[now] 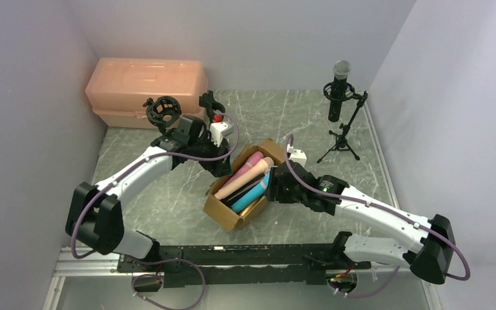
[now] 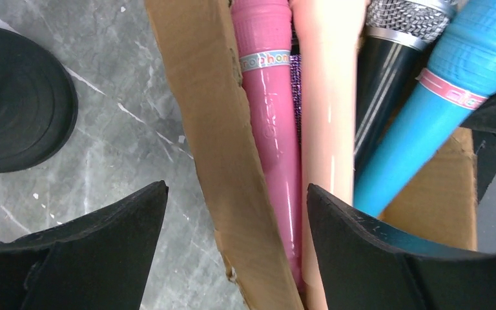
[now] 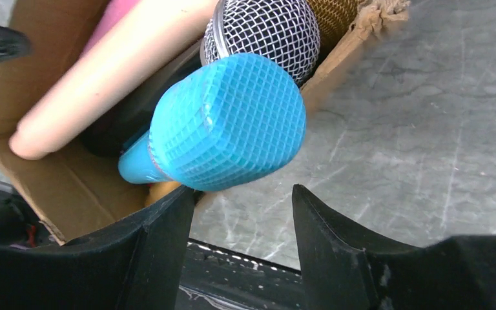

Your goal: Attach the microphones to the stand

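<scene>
Seen from overhead, the cardboard box [image 1: 223,216] sits mid-desk [image 1: 161,194], a grey veined surface between plain white walls. Beyond the box to the right, a tripod stand [image 1: 343,132] already carries a silver-headed microphone [image 1: 340,81]. Beyond it to the left, an empty clip stand [image 1: 163,111] stands before a peach case [image 1: 145,90].

The left wrist camera shows the left jaws spread wide, holding nothing. They straddle the box's wall, the pink microphone [image 2: 274,129] and the peach microphone [image 2: 326,116]. A black microphone [image 2: 378,84] lies beside those.

In the right wrist camera the right jaws are parted and empty at the box's opposite end. The teal microphone [image 3: 232,123] has its head just above the gap, and I cannot tell if it touches. Only this view shows a gold mesh head [image 3: 332,16].
</scene>
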Motion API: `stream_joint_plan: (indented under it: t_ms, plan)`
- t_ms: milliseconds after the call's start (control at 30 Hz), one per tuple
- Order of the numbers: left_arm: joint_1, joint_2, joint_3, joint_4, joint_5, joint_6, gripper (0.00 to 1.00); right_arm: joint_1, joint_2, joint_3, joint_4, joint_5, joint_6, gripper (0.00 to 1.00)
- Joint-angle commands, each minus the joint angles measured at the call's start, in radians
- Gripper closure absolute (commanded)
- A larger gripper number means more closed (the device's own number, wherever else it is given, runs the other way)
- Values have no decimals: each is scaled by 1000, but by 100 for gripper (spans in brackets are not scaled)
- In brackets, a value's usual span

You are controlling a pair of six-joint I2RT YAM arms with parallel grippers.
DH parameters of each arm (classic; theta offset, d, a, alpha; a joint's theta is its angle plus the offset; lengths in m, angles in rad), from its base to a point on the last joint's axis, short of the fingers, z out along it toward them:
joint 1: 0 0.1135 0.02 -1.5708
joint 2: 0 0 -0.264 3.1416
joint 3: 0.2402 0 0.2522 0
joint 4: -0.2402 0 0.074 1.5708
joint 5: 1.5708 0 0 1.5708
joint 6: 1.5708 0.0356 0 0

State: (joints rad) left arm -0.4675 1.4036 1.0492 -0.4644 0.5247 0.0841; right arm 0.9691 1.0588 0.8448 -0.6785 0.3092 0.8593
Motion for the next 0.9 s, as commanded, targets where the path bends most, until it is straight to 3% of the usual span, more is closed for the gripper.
stream_joint_plan:
  t_ms: [0,67,167,233,333,367,733,867]
  plan:
    - [-25,51,56,70,-18,-9,16,-52,-29,-45,85,-21,36,41]
    - [-36,75,57,66,-15,-4,18,-66,-20,-50,116,-32,26,42]
    - [-45,101,57,54,-19,11,34,-75,20,-45,153,-48,6,43]
    - [-45,108,57,43,-25,21,55,-77,47,-39,178,-54,-9,44]
    - [-46,103,70,-7,-48,31,95,-87,83,-28,208,-62,-27,48]
    - [-45,94,76,-25,-59,33,100,-90,94,-26,221,-68,-34,49]
    - [-42,-196,-18,-206,-236,32,100,-101,285,65,367,-161,-119,58]
    - [-16,-290,-52,-277,-230,27,100,-102,348,126,363,-176,-148,61]
